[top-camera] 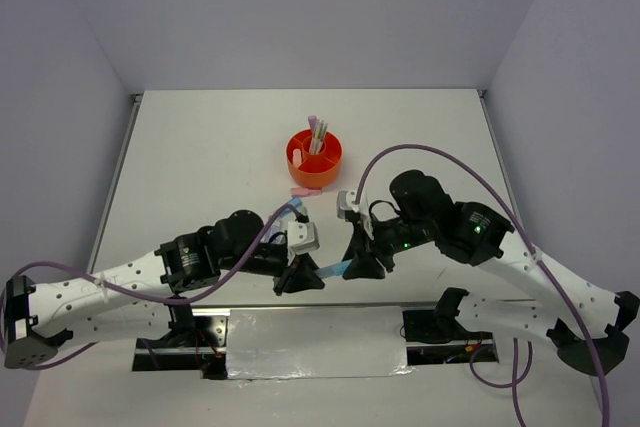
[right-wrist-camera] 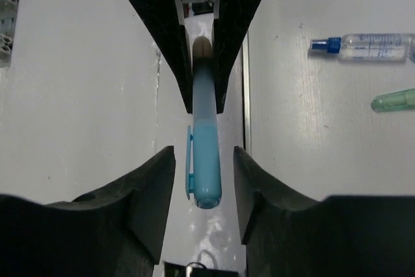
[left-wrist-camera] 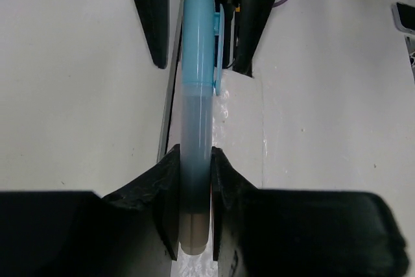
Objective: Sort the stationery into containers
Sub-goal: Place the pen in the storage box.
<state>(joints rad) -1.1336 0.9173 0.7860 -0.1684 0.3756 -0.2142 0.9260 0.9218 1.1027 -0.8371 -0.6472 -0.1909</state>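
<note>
At the near edge, a smooth blue highlighter (left-wrist-camera: 198,50) with a clipped cap and a translucent barrel is clenched at the barrel by the left fingers (left-wrist-camera: 162,186). Its cap is flanked, untouched, by the released right fingers (right-wrist-camera: 146,192). A clear tube (right-wrist-camera: 366,45) and a green highlighter (right-wrist-camera: 395,100) are laid on the matte white surface (top-camera: 200,167). Farther back, a round orange plastic organizer (top-camera: 312,175) is set before pale walls (top-camera: 300,17).

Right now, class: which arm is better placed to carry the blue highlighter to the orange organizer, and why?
Probably the left: the left hand is clamped on the blue highlighter, while the right hand stands open around its cap, gaps showing.
</note>
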